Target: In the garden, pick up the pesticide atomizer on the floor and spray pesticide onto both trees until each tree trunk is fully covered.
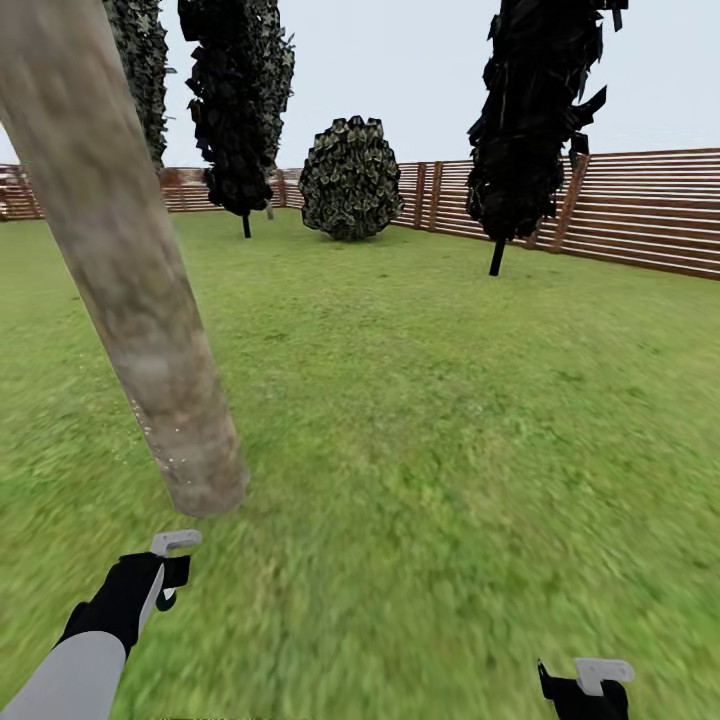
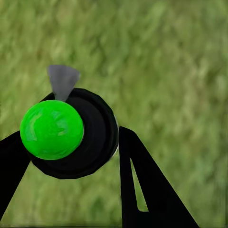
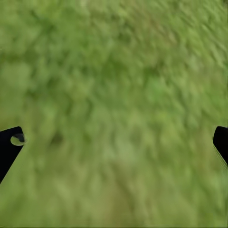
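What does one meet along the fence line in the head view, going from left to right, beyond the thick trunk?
Tall black cone-shaped conifer → round dark leafy shrub → second black conifer → brown slatted wooden fence.

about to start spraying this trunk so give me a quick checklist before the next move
1. Left gripper shut on the atomizer: ok.
2. Trunk close ahead of the left arm: ok.
3. Nozzle aimed at the trunk: cannot tell; the left wrist view has grass behind the bottle.
4. Bark fully covered: not ok, just a few whitish specks near the base.
5. Right gripper open and empty over the lawn: ok.
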`<state>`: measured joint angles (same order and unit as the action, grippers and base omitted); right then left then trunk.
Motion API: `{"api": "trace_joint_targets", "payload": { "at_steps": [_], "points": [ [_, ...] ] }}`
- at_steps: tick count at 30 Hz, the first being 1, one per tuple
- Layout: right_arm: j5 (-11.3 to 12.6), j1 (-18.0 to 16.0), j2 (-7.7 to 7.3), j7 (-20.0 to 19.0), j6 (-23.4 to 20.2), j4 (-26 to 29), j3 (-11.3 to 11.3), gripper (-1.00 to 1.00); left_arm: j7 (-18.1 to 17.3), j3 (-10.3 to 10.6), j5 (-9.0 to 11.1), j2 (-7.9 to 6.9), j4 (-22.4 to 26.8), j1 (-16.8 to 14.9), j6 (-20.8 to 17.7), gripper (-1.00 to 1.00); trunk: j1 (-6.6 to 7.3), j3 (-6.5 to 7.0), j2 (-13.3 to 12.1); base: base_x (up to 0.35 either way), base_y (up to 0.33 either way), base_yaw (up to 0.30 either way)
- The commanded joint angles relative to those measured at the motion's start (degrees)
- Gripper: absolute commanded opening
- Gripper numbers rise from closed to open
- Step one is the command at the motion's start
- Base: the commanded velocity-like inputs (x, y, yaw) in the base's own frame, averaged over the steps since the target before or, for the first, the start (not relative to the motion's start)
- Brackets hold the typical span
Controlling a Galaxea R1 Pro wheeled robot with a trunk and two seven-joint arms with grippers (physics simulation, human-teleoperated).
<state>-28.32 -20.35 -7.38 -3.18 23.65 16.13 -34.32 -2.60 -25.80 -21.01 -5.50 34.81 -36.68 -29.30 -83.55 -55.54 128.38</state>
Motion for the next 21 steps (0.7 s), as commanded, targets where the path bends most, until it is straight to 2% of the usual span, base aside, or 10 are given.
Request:
{"api": "trace_joint_targets", "payload": {
  "at_steps": [1, 18, 21],
  "points": [
    [-0.3, 0.0, 0.00, -0.3, 0.3, -0.1, -0.5, 1.00, -0.3, -0.2, -0.4, 0.05, 0.1, -0.1, -0.2, -1.00, 0.00, -0.05, 0.0, 0.131, -0.268, 0.277],
    [-0.3, 0.0, -0.01, -0.3, 0.3, -0.1, -0.5, 1.00, -0.3, -0.2, -0.4, -0.04, 0.0, -0.1, -0.2, -1.00, 0.00, -0.05, 0.0, 0.209, -0.220, 0.258],
    [-0.3, 0.0, -0.01, -0.3, 0.3, -0.1, -0.5, 1.00, -0.3, -0.2, -0.4, -0.04, 0.0, -0.1, -0.2, -1.00, 0.00, -0.05, 0.0, 0.283, -0.141, 0.094]
  ]
}}
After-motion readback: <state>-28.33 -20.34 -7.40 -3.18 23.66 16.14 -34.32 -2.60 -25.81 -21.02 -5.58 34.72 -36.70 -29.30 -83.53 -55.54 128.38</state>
